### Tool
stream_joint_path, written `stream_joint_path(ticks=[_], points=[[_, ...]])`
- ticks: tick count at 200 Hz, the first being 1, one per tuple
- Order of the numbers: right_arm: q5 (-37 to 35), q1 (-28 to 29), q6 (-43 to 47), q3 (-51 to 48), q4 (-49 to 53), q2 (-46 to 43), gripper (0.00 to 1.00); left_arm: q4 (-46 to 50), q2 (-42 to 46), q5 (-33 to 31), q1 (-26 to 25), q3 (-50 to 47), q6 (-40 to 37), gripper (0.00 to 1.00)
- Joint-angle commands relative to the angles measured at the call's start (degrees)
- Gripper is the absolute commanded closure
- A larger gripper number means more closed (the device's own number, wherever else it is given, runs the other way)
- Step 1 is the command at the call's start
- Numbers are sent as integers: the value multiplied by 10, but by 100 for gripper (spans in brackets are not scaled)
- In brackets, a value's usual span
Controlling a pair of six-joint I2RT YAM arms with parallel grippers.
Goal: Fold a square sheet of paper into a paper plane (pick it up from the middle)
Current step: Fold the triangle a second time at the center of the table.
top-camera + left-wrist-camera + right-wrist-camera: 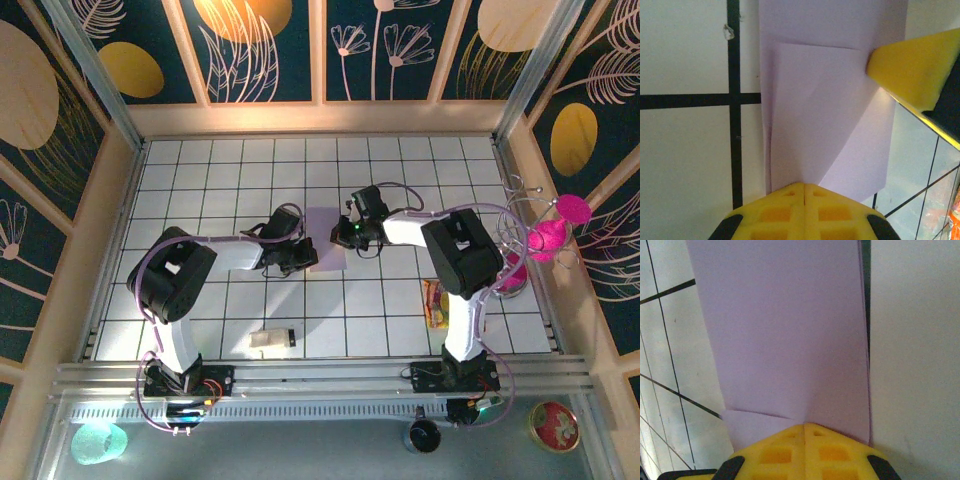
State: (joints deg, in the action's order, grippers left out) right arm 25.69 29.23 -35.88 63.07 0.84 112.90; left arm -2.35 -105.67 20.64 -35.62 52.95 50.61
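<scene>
Tiled table (200,180): white grid, black lines. Square sheet of paper (322,228) lies flat at mid-table, partly folded, with one flap folded straight over the lower layer. It sits between the two grippers. Left gripper (804,186): fingers pressed together, tips at the sheet's near left edge. Right gripper (805,426): fingers likewise pressed together, tips at the sheet's right edge. Snack packet (434,303) well apart, near right; small white block (272,340) near, left of centre
</scene>
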Motion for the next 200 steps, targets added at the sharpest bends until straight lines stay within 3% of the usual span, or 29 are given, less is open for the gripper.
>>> stream_joint_path(ticks=[1, 35, 105, 160, 200], points=[[-23, -1, 11, 14, 37, 20, 100, -8, 26, 18, 0, 14, -4, 100], [-30, -5, 9, 8, 40, 24, 100, -26, 12, 25, 0, 42, 1, 100], [-28, -5, 4, 7, 45, 31, 100, 37, -66, 29, -2, 106, -29, 100], [-42, -8, -1, 7, 65, 46, 100, 56, -54, 32, -2, 49, -49, 100], [-51, -13, 0, 5, 75, 54, 100, 123, -23, 15, -2, 6, -101, 100]])
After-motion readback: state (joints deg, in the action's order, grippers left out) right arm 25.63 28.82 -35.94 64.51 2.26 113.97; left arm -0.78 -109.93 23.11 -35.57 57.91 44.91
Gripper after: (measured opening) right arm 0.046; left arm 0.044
